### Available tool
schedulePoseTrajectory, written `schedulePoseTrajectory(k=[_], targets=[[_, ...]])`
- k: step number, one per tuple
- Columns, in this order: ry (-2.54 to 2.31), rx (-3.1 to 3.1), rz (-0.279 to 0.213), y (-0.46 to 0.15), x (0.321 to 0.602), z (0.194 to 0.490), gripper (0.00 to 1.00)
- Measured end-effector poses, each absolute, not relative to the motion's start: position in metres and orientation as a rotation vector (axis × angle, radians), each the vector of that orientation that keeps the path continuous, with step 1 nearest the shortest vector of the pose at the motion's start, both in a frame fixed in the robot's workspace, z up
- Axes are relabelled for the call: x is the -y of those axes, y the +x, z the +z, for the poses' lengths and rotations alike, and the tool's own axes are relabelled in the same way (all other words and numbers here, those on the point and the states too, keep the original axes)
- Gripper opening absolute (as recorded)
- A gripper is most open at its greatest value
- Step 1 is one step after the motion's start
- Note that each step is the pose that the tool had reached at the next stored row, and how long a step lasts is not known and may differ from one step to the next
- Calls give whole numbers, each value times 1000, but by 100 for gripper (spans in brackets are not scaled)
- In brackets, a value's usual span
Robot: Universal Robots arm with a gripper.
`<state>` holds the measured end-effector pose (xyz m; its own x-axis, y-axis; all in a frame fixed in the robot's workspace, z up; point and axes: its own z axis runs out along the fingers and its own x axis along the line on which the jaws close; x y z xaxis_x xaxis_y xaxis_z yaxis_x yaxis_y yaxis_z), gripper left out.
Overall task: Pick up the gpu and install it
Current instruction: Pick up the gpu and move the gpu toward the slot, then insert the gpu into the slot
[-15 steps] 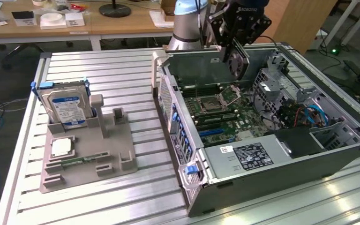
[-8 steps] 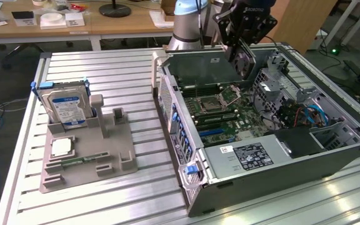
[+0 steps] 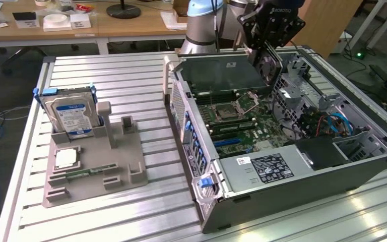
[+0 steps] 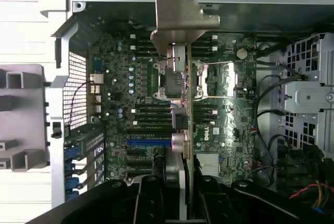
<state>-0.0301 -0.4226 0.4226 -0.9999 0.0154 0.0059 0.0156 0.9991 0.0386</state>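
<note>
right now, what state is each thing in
gpu: held in the gripper, above the open case, not seated
gripper: shut on the gpu
computer case: lying on its side, open
hard drive: upright in the grey holder

We get the gpu (image 4: 180, 78) edge-on in the wrist view, so both faces are hidden, and the fingers (image 4: 151, 198) clamped on it are cut off by the picture's edge. In the exterior view the gripper (image 3: 266, 50) covers the card's upper part, and the arm (image 3: 203, 20) is cut by the top edge. Hard drive (image 3: 72, 113) label text is too small for us to read.
</note>
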Motion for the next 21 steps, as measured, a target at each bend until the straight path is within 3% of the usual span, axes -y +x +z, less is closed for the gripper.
schedulePoseTrajectory(k=[21], targets=[[22, 3135, -60, -23, 423, 423, 28]])
